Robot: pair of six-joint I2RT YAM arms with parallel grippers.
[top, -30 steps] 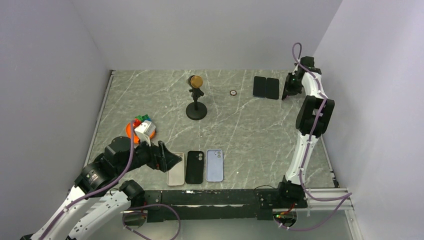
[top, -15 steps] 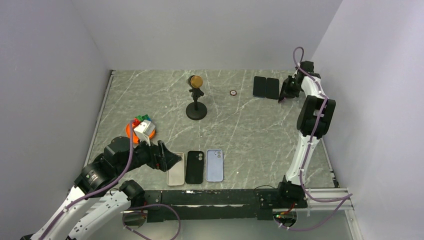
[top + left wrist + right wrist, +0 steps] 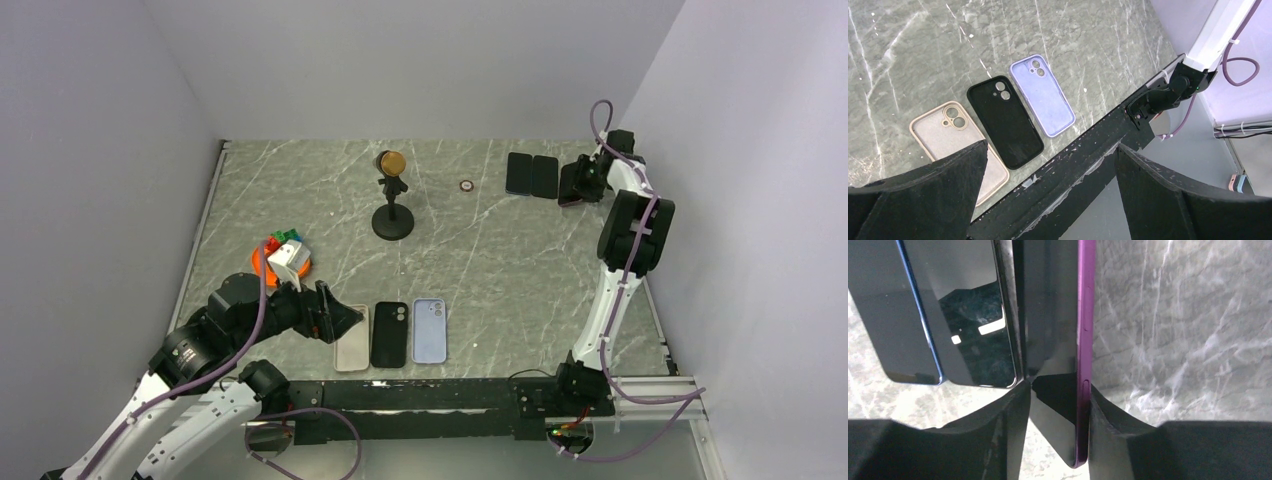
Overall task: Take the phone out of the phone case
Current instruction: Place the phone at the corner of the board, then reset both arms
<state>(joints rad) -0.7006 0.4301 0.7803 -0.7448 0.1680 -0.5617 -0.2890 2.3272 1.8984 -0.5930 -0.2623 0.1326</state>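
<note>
My right gripper is at the far right of the table, letting go of a phone with a purple edge that is between its fingers. Two dark phones lie flat just left of it, and they also show in the right wrist view. Three empty cases lie in a row at the near edge: beige, black and lavender. My left gripper is open and empty, hovering at the beige case.
A black stand with a gold disc is in the middle back, with a small ring to its right. An orange dish with coloured blocks is at the left. The black front rail runs below the cases.
My right wrist has turned and shifted slightly beside the two dark phones, now letting go of the purple-edged phone. The left arm has not moved.
</note>
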